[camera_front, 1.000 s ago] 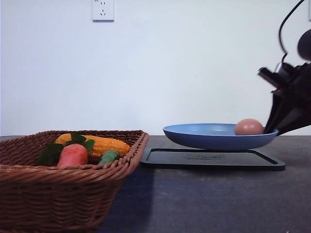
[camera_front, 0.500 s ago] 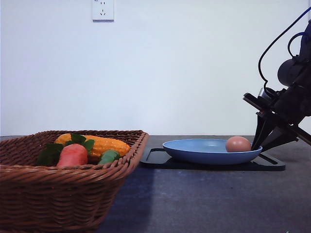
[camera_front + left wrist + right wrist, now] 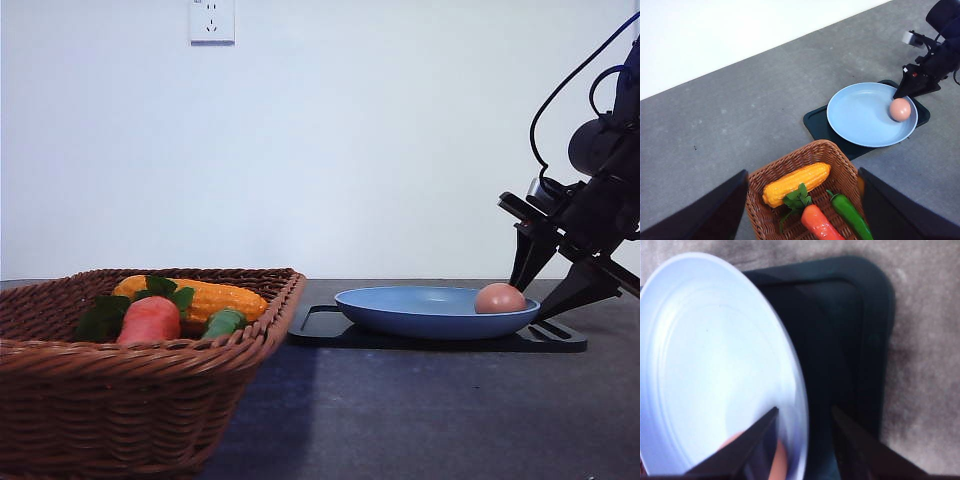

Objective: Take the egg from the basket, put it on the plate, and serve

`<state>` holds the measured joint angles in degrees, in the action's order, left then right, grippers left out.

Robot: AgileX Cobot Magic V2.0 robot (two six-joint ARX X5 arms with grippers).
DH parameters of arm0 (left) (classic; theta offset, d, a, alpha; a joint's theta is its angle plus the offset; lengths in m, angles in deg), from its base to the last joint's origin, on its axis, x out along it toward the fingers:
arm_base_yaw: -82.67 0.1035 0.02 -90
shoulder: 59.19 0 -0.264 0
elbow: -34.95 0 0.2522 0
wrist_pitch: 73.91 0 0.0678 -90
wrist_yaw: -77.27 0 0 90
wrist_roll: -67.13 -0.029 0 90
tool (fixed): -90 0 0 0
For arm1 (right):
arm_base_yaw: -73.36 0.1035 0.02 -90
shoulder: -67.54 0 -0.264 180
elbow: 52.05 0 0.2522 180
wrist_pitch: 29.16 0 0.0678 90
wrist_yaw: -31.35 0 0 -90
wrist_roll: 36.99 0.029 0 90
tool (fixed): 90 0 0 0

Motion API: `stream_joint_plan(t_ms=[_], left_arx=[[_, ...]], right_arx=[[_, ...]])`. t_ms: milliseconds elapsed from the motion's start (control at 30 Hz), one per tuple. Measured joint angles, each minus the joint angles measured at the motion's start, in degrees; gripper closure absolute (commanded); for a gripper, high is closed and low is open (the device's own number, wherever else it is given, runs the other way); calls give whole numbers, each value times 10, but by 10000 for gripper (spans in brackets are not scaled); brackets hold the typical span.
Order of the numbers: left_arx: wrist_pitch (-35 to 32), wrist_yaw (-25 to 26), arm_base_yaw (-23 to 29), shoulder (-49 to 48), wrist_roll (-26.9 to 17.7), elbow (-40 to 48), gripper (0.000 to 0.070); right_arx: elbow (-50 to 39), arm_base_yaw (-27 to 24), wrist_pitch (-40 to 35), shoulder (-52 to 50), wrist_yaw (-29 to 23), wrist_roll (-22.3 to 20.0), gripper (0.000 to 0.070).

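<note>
Egg [image 3: 777,460] in plain view beside right tool [image 3: 805,417]

Right arm: angled downward at the right of the front view. Right gripper [image 3: 553,297]: jaws parted, fingers [image 3: 752,442] spread apart. Left gripper [image 3: 802,210]: fingers spread wide.

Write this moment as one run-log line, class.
egg on plate | plate on tray | right gripper open at rim
</note>
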<state>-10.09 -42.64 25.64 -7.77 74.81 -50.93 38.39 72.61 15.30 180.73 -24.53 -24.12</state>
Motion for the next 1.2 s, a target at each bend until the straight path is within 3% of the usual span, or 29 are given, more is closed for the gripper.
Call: stream_joint_plan(t_ms=[200,300,433,533,733,867,1067,1200], left_arx=[[-1,0,0,10,0,0,320],[-3,0,0,20,-2,0,370],[-6,0,0,42,-10,0,546],[-6,0,10,65,-24,0,699],[11,0,64,107,-75,4,700],[-7,2,143,104,-84,44,700],[-87,60,258,48,-78,159,700],[-179,113,303,-25,-48,248,700]], right_arx=[[1,0,6,-36,0,0,498],[1,0,19,-77,1,0,572],[2,2,54,-140,2,-5,676],[2,17,87,-188,-7,-14,700],[1,97,171,-287,-122,-49,700],[-22,168,175,-355,-224,-60,700],[-105,257,126,-463,-355,-67,700],[-203,282,34,-543,-388,-67,700]])
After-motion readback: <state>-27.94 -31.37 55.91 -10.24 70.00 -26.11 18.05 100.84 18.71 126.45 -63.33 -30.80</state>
